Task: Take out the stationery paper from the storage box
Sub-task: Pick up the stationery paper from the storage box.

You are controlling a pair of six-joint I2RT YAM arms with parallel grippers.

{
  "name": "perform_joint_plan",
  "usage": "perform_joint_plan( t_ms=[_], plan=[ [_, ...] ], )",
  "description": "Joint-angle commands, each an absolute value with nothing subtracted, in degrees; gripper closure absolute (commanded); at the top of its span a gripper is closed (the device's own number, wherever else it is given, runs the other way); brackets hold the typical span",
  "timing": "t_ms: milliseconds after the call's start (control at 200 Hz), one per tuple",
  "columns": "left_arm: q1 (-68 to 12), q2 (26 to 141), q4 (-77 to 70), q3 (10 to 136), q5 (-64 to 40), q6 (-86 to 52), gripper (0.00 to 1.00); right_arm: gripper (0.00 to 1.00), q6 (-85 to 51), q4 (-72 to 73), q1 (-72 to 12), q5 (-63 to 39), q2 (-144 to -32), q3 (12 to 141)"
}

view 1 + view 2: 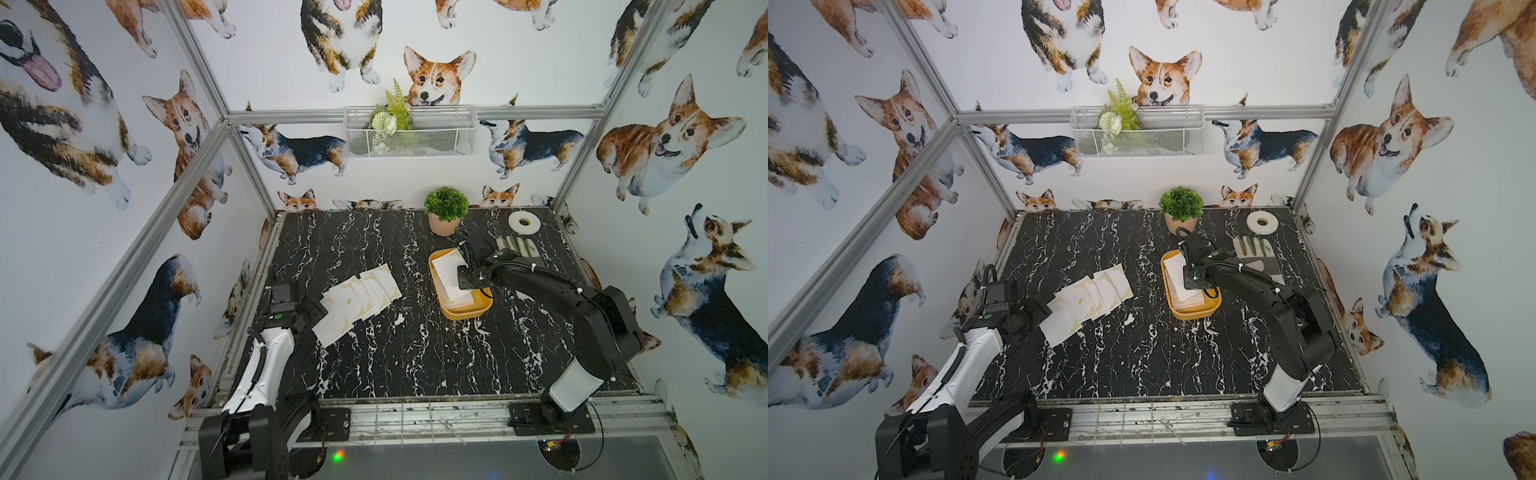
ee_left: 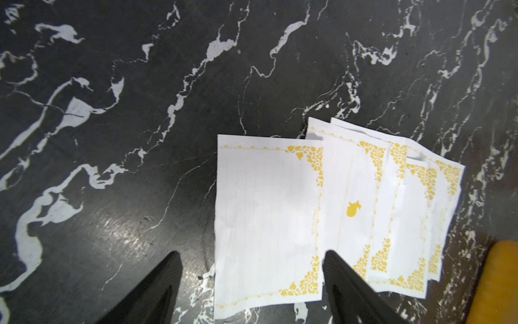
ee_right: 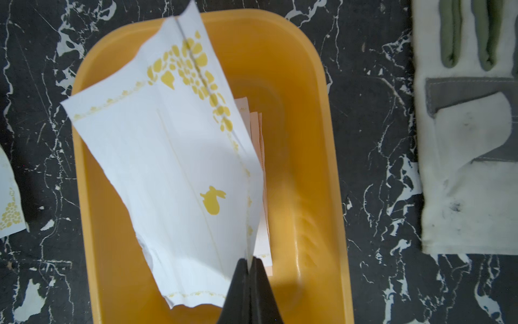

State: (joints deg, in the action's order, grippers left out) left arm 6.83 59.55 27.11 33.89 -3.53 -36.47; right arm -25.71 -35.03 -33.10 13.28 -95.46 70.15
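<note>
The yellow-orange storage box [image 1: 461,316] [image 1: 1192,316] [image 3: 336,168] sits right of the table's centre. Over it, my right gripper [image 3: 248,261] is shut on the edge of one white stationery paper sheet [image 3: 173,168] [image 1: 446,266] with gold corners, which bends upward out of the box. More sheets, some peach-pink [image 3: 259,146], lie beneath it in the box. Several white gold-cornered sheets [image 1: 361,295] [image 1: 1092,297] [image 2: 266,218] are fanned out on the table to the left. My left gripper [image 2: 252,254] [image 1: 313,311] hangs open just above their near-left end, holding nothing.
A white-and-grey glove [image 1: 519,247] [image 3: 471,168] lies right of the box. At the back stand a white tape roll [image 1: 524,222] and a potted plant [image 1: 445,210]. A white wire basket [image 1: 409,131] hangs on the rear wall.
</note>
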Motion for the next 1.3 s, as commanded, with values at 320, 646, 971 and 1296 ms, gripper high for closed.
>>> perform_joint_plan(
  t_ms=[320,646,971,1296],
  plan=[
    [4.32,52.86,-9.91,26.84,-38.06,-45.33,0.11,1.0,-26.75,-36.27,-33.22,7.65,-86.68,70.32],
    [-13.52,58.83,-11.85,31.89,-32.63,-41.51,0.08,1.0,-28.39,-34.76,-34.48,3.13,-83.45,70.91],
    [-24.45,69.58,-14.36,37.79,-27.17,-40.91,0.08,1.0,-30.32,-32.96,-36.89,-0.98,-82.23,72.11],
    [-32.42,78.77,-17.0,44.61,-24.92,-40.73,0.1,1.0,-31.94,-30.45,-37.94,-5.56,-82.18,71.14]
  ],
)
